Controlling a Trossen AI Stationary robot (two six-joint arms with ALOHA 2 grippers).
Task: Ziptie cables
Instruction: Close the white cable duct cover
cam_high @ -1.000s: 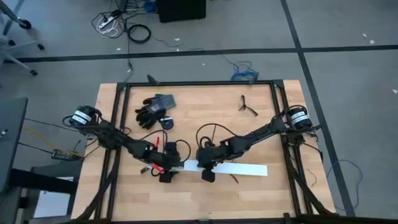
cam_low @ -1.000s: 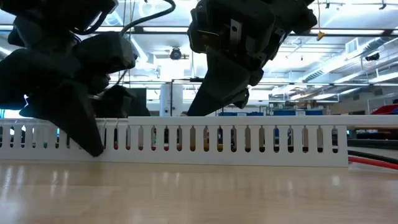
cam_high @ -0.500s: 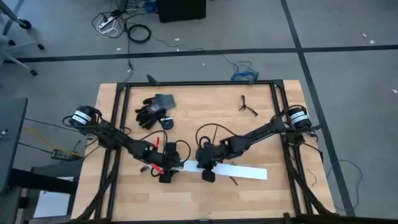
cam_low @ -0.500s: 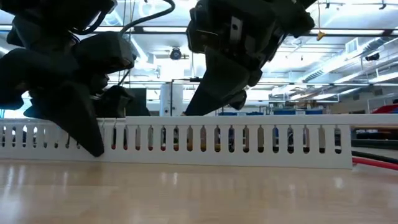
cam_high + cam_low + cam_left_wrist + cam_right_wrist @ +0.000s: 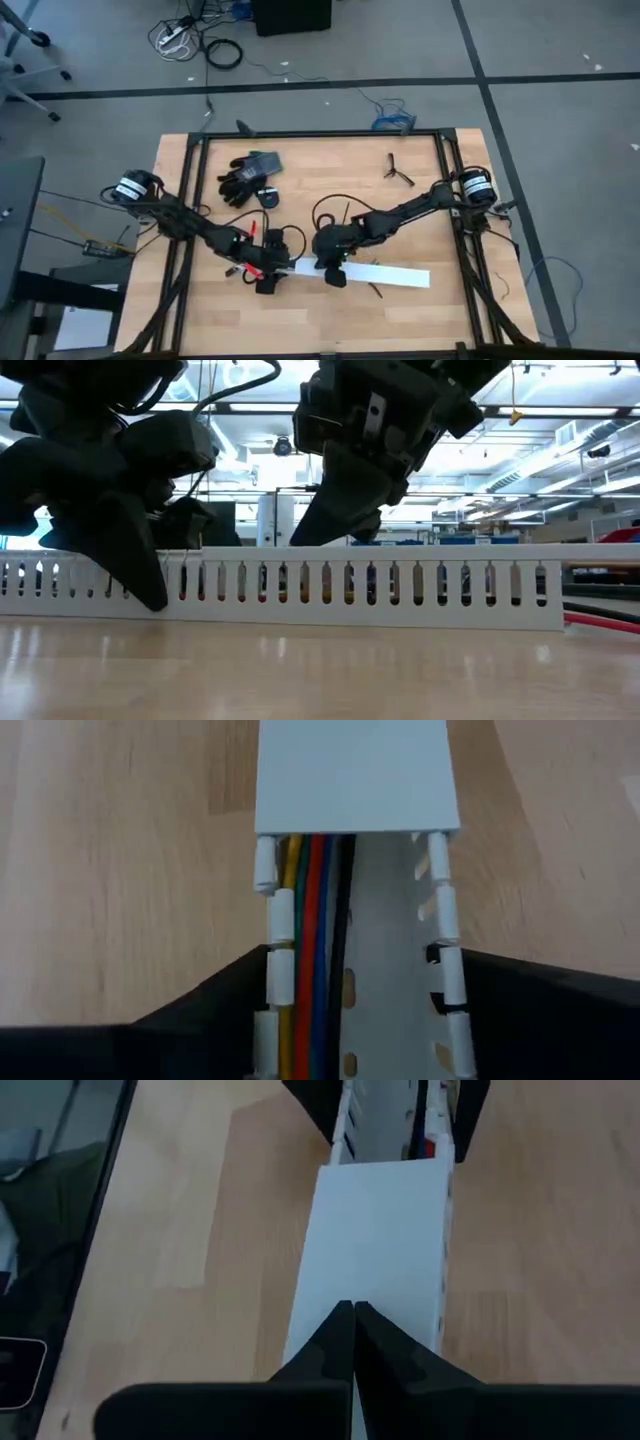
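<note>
A wooden bench (image 5: 200, 320) seen from above, with two dark robot arms meeting near its middle over a long white slotted channel (image 5: 385, 273) that lies flat on the wood.

The left gripper (image 5: 268, 278) sits at the channel's left end. Its wrist view shows its two dark fingers (image 5: 520, 1010) spread wide, one on each side of the channel, straddling the slotted walls without clearly squeezing them. Inside the open part of the channel run the cables (image 5: 315, 950), a tight row of yellow, green, red, blue and black wires lying lengthwise and passing under a white cover (image 5: 357, 775) that closes the channel farther along.

The right gripper (image 5: 335, 275) is just beside the left one, over the covered stretch. Its wrist view shows its fingertips (image 5: 340, 1342) pressed together above the white cover, apparently holding nothing.

A thin dark strip (image 5: 375, 289) lies on the bench just beside the channel; it may be the ziptie, though it is too small to be sure. Black gloves (image 5: 245, 176) and a small black forked clip (image 5: 398, 172) lie at the far side of the bench, well apart from the grippers.
</note>
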